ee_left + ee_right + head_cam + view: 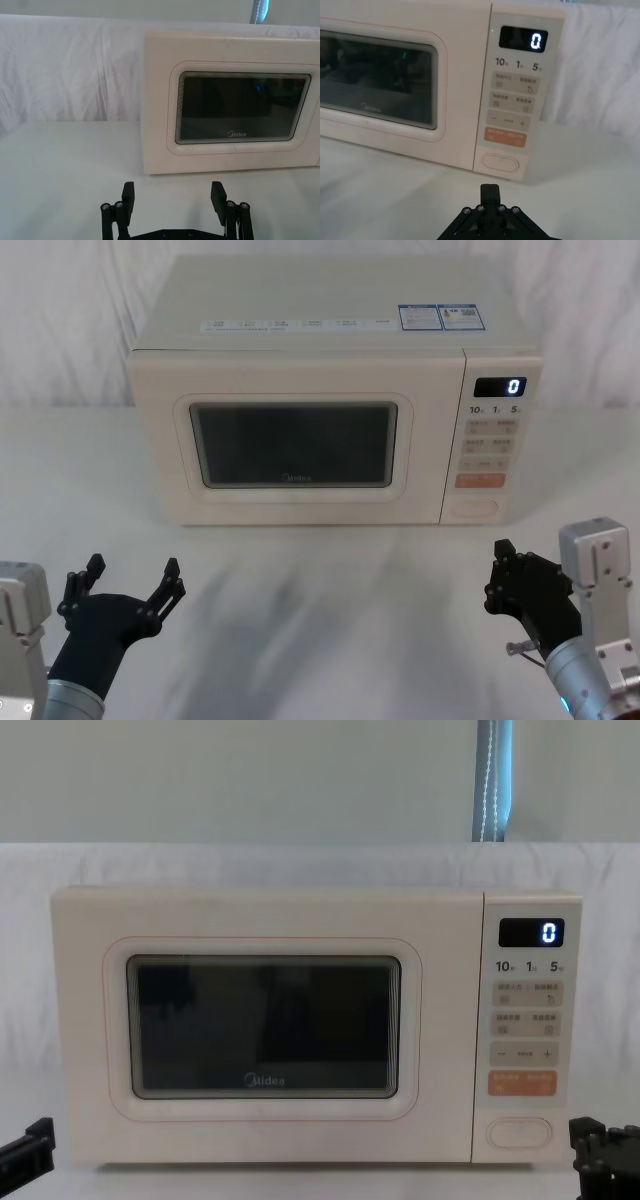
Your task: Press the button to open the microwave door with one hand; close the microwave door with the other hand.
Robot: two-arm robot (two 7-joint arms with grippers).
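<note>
The microwave (320, 400) faces the robot, its microwave door (295, 445) flush shut. The left gripper (128, 585) waits with jaws spread before the door; the right gripper (490, 192), jaws pressed together to poke, lines up with the button (500, 162), apart from it

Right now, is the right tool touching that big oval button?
Apart. In the right wrist view, bare table lies between the shut right tool and the button; the head view agrees.
</note>
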